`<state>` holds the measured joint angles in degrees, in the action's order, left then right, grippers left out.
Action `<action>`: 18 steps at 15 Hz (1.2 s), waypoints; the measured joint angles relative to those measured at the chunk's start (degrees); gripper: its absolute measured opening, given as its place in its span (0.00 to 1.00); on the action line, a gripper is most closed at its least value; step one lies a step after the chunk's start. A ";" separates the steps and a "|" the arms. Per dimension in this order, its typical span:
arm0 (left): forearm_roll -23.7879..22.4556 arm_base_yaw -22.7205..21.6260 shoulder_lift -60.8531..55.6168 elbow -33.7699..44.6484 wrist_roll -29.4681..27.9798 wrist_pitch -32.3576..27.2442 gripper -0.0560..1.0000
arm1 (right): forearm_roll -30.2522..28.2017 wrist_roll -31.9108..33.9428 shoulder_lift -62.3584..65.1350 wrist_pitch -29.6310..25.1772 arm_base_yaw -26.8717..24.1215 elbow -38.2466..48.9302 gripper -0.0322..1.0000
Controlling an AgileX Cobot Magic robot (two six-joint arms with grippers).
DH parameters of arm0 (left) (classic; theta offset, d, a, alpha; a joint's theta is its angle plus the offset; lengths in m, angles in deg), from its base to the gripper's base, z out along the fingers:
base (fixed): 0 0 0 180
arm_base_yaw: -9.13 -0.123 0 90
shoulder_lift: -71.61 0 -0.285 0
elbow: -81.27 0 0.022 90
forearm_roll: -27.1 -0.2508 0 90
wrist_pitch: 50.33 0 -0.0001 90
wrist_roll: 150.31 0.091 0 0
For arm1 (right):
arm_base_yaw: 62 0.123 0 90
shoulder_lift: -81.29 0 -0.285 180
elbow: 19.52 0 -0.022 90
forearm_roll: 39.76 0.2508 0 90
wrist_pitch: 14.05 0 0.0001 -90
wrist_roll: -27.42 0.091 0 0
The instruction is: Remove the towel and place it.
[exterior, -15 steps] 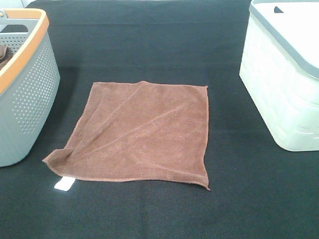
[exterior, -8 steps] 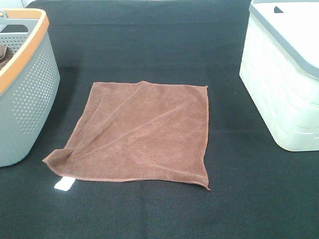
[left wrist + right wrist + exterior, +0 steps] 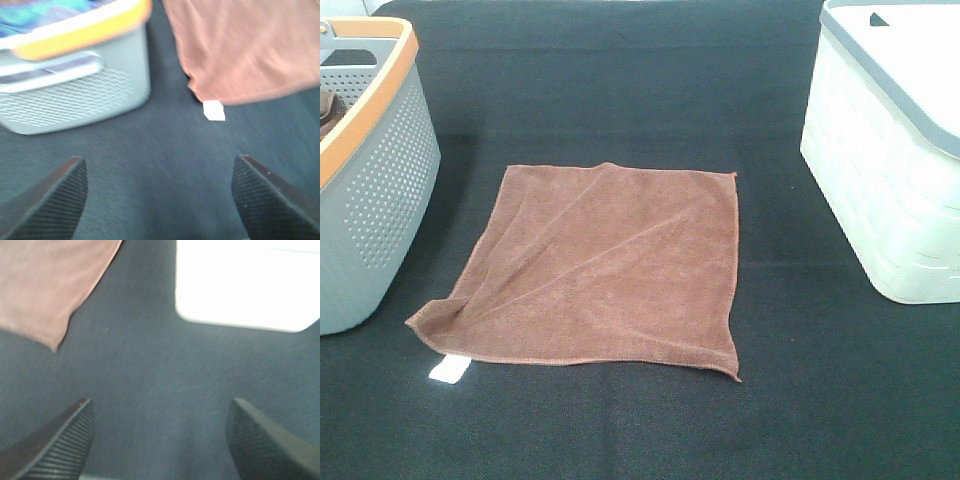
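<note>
Hovering over black mat (image 3: 620,80): left gripper (image 3: 157,200), right gripper (image 3: 160,440), jaws apart, empty. Towel (image 3: 605,265) flat, tag (image 3: 449,370) corner at 7 o'clock.

The grey basket (image 3: 365,180) at the bench's left edge is cut off by the exterior picture's border, and what lies inside it is too hidden to name. The white bin (image 3: 895,150) at the right edge is likewise cropped. Both wrist pictures are blurred; the bin (image 3: 245,282) there is a washed-out glare. Only the tips of each arm's jaws show.
</note>
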<state>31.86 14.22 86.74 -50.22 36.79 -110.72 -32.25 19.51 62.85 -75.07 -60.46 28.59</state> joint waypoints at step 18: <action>-0.17 -2.86 -7.56 0.00 0.00 0.06 0.77 | 1.03 0.00 11.06 -0.06 -0.52 0.17 0.71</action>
<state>31.69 11.36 79.17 -50.22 36.79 -110.67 -31.22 19.51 73.90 -75.13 -60.97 28.76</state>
